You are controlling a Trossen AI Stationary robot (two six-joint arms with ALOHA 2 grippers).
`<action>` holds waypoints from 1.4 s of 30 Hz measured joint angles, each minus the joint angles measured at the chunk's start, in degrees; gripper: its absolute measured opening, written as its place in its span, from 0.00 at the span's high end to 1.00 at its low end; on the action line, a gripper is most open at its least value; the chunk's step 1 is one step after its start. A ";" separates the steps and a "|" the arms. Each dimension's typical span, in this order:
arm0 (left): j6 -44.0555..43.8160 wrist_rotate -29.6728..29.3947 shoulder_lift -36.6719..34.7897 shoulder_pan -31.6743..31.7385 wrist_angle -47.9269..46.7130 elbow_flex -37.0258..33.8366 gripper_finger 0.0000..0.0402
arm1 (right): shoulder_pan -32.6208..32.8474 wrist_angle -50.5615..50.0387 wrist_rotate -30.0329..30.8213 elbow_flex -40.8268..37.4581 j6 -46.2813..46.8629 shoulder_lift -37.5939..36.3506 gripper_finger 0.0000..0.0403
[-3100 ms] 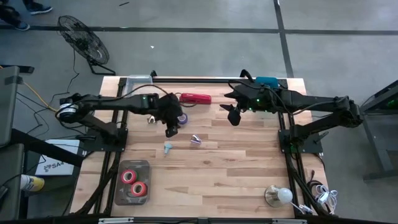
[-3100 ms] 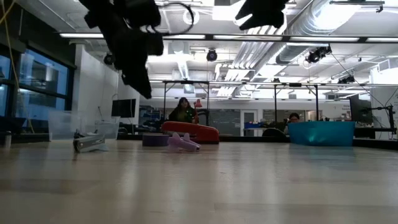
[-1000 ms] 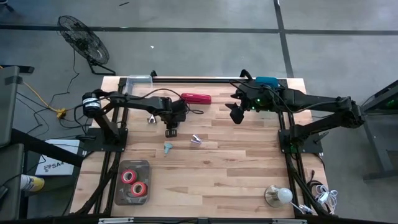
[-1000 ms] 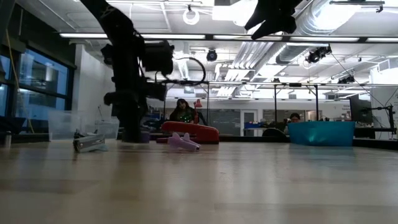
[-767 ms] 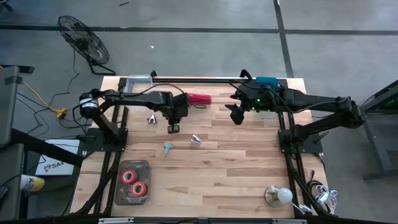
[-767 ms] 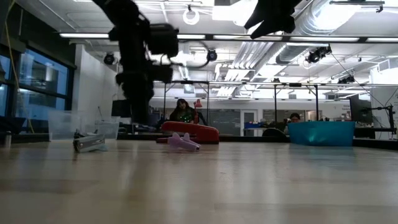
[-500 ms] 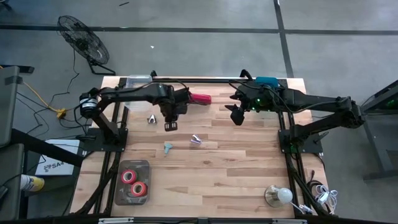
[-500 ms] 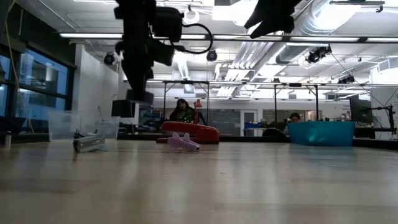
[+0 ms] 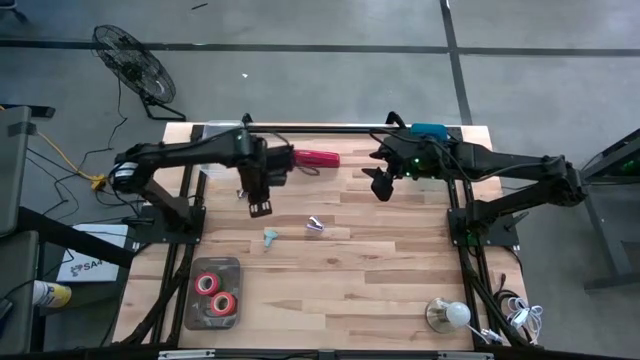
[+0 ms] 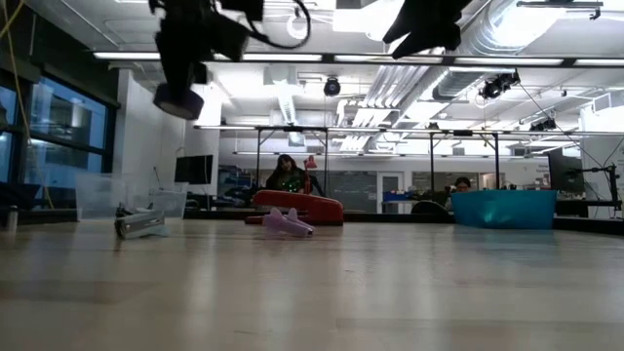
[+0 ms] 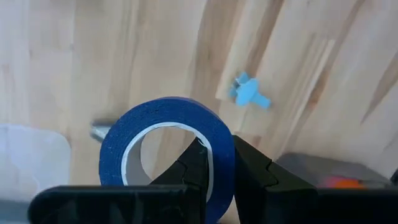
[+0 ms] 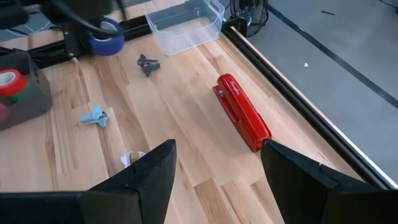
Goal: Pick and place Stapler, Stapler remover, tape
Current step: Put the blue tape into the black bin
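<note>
Your left claw (image 11: 214, 168) grips the blue tape roll (image 11: 168, 152) above the table (image 9: 400, 270).
Your right claw (image 12: 217, 165) hangs part open to the right of the red stapler (image 9: 316, 158) near the far edge; nothing blocks.

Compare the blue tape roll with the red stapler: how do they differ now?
The blue ring-shaped tape roll is pinched through its wall by the left gripper above the table; the long red stapler lies flat on the wood, untouched. The roll is round and hollow, the stapler narrow and straight.
</note>
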 joint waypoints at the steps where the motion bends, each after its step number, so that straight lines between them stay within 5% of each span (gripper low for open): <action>1: -1.81 -0.33 -1.06 -1.05 0.10 -0.51 0.90 | 0.00 0.01 -0.03 0.00 -0.32 -0.23 0.44; 13: -33.23 -4.32 -11.07 -20.29 -1.23 -6.11 0.90 | 0.00 0.45 -0.02 0.00 -3.11 -3.60 0.44; 29: -78.78 -6.10 -11.79 -50.42 2.08 -10.57 0.90 | 0.00 0.46 -2.63 0.00 -7.61 -3.90 0.44; 42: -97.41 -10.90 -8.16 -60.52 14.82 -17.29 0.90 | 0.00 1.30 -3.07 0.00 -9.04 -3.90 0.44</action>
